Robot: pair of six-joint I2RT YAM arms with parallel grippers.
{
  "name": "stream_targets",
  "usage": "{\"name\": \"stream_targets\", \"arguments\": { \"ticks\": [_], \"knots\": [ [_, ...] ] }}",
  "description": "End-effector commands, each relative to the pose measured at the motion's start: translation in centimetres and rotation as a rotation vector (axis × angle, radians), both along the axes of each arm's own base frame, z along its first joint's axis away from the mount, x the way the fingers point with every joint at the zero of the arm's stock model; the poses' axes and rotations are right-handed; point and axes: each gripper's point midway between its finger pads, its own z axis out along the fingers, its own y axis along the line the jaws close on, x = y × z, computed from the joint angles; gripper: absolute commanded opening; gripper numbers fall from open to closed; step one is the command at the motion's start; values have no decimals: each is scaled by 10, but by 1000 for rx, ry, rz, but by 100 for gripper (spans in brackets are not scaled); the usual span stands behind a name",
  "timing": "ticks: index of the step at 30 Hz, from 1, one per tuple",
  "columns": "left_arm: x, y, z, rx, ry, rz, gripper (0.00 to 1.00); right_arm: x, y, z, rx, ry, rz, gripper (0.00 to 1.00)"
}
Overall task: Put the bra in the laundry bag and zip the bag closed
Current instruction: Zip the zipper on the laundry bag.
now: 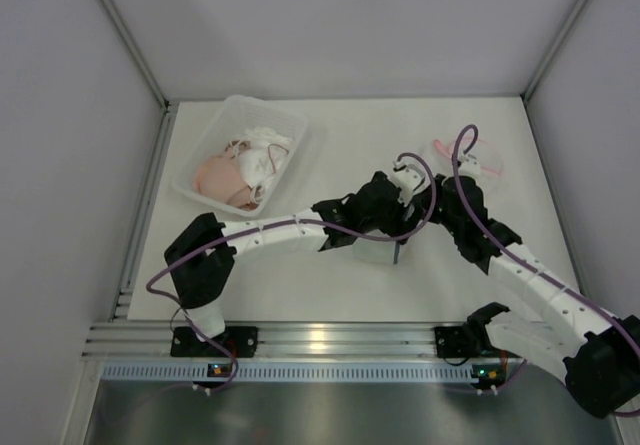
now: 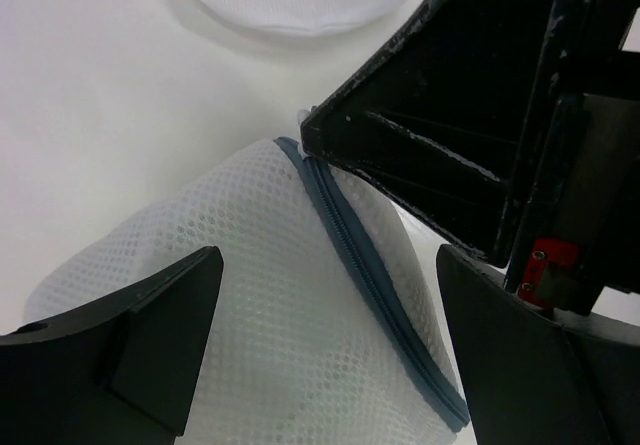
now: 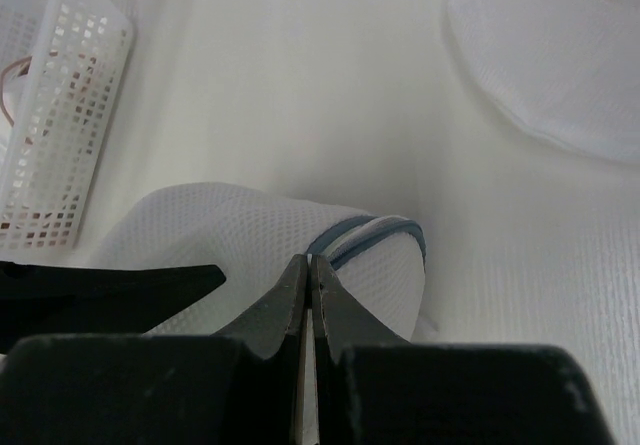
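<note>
Looks late in the task, though not provably finished. Finds the bag (image 2: 280,345), white mesh and plump, right under both grippers. Shows its zip (image 2: 365,285) drawn together along most of the run on view, but parted near the right gripper. Cannot follow the zip's upper end, hidden behind the right arm's black body. Cannot tell through the mesh whether a bra is inside. Counts peach and white garments (image 1: 235,170) in the basket (image 1: 275,111), well apart from the bag, so at least some laundry is not bagged.

Has the left gripper (image 2: 320,365) spread wide, one finger (image 2: 130,345) on either side of the bag, clamping nothing. Has the right gripper (image 3: 308,277) pressed fully together, tips just at the bag beside the zip's end. Cannot tell whether a pull tab sits between the pads.

Probably leaves only this: run the zip to its stop if short of it, then let go.

From the top: gives the basket's contents and the two arms meeting, but hides almost all of the bag beneath them. From the left wrist: gives the zip's length, nowhere else on view. From the right wrist: gives the bag's rounded end, where the zip curves over, and the basket's perforated wall off to one side. From both wrists: catches a second white mesh piece (image 3: 550,55) beyond the bag.
</note>
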Motion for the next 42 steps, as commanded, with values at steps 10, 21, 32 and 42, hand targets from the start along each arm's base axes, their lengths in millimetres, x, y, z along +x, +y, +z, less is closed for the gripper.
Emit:
{"name": "stream_targets", "arguments": {
  "ticks": [10, 21, 32, 42],
  "knots": [
    [31, -13, 20, -38, -118, 177, 61, 2, 4, 31, 50, -59, -3, 0],
    [-1, 22, 69, -207, -238, 68, 0, 5, -8, 25, 6, -57, -41, 0],
    [-27, 74, 89, -295, -284, 71, 0, 4, -12, 6, -10, -27, -44, 0],
    [-34, 67, 57, -281, -238, 35, 12, 1, -7, 2, 15, -29, -14, 0]
  ]
}}
